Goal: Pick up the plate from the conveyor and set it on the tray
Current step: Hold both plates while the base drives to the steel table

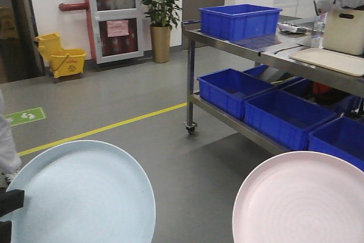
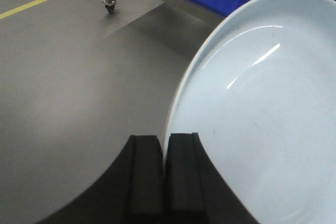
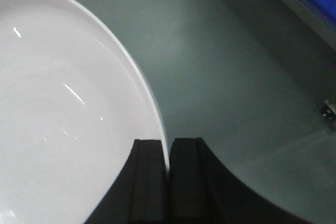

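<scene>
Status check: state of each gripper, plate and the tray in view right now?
light blue plate: held by its rim, in the air
pink plate: held by its rim, in the air
left gripper: shut on light blue plate
right gripper: shut on pink plate
tray: flat on steel table, visible part bare, no plate on it

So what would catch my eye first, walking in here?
Two large plates up front: a pale blue plate lower left, pinched by the left gripper, and a pale pink plate lower right in the right gripper. Behind, bright blue crates fill a steel trolley.
</scene>
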Robot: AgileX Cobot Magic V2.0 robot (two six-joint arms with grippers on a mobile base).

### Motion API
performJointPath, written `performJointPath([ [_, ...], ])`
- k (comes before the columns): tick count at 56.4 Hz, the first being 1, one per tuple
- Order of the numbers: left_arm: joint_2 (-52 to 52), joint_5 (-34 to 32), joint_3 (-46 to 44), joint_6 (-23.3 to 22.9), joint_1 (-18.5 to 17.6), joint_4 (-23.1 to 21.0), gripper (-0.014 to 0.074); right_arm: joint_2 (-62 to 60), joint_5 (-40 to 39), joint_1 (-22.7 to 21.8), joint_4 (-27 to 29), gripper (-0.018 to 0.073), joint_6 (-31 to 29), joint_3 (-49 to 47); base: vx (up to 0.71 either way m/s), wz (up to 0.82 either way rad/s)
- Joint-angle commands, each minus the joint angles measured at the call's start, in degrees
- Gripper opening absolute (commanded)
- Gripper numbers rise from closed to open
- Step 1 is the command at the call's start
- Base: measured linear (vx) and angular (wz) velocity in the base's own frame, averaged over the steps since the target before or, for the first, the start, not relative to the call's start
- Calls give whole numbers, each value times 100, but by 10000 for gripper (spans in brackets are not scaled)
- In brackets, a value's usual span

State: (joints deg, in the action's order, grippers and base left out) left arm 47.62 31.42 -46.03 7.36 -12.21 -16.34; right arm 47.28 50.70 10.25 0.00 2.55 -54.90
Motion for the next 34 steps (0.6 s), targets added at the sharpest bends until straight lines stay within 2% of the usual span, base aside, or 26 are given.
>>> performJointPath([
  [1, -52, -496, -175, -41, -31, -103, -6, -19, -420, -16, 0, -9, -43, -180, 27, -39],
  [16, -52, -496, -175, -41, -31, -103, -6, -19, -420, -16, 0, -9, -43, -180, 32, -22],
  [34, -52, -496, -175, -41, -31, -103, -6, -19, -420, -16, 0, -9, -43, -180, 40, 8],
])
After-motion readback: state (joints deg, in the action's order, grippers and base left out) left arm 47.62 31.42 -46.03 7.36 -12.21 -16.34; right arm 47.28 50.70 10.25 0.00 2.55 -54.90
